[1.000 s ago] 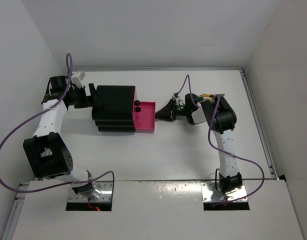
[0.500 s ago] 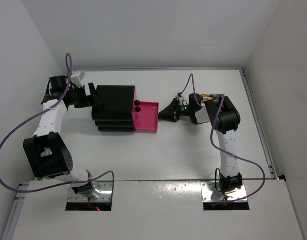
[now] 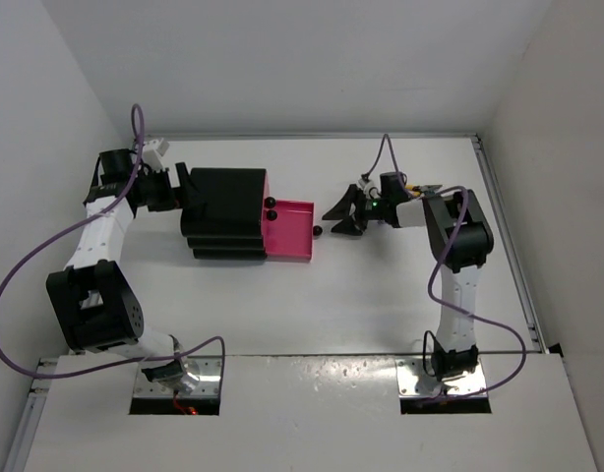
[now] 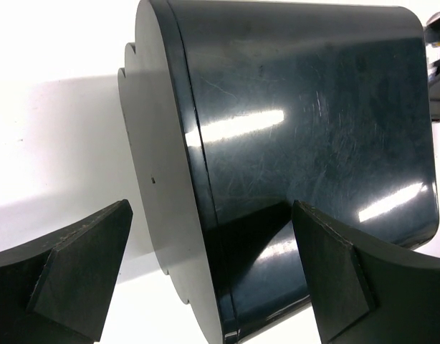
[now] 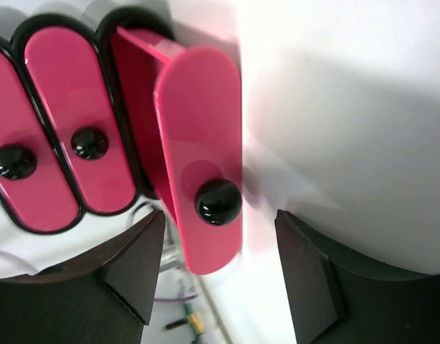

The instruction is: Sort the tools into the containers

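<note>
Backed the right tool (image 3: 330,223) off the drawer (image 3: 290,228) since a second ago; now spread wide, empty, just beyond the drawer's knob (image 3: 318,232), along its long axis.

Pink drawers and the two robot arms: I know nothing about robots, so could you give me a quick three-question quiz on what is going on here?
1. How many drawers of the black cabinet are pulled out?
2. True or false: the right end effector is shut on the knob of the open drawer.
3. Where is the left end effector?
A. At the cabinet's back, one finger on either side
B. Inside the open drawer
C. Lying flat by its own base

Key:
1. One; the other two are shut.
2. False; it is open, and the knob is apart from it.
3. A
</note>
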Motion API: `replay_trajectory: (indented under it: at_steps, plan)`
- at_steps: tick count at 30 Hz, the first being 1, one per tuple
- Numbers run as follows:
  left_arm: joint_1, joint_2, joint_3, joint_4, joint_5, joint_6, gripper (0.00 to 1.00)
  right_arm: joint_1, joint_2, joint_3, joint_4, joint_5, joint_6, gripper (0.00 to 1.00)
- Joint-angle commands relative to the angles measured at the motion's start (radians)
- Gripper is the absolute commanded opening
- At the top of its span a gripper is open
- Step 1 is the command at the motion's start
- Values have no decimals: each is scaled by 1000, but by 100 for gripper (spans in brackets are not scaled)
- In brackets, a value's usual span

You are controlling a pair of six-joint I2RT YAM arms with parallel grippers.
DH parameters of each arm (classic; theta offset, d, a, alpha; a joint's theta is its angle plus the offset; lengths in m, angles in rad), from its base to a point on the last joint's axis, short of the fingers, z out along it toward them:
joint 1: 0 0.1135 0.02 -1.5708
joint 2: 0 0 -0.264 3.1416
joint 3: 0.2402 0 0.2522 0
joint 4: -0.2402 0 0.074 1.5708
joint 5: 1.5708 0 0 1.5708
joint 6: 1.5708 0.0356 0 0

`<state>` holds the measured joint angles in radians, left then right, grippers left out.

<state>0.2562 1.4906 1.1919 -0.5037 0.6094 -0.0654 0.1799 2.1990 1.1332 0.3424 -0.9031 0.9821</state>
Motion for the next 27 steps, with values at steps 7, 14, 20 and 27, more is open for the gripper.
replay_trajectory:
  at_steps: [7, 14, 20, 27]
  plan:
    - [-44, -9, -40, 14, -131, 45, 99, -22, -367, 114, -445, 340, -506, 64]
    - [-106, -50, 72, -22, -195, 119, 99, -126, -438, 207, -634, 518, -767, 63]
    - [-159, -119, 164, -10, -341, 108, 99, -203, -450, 191, -672, 722, -720, 71]
    - [-190, -168, 201, 14, -396, 49, 99, -244, -424, 163, -592, 822, -616, 62]
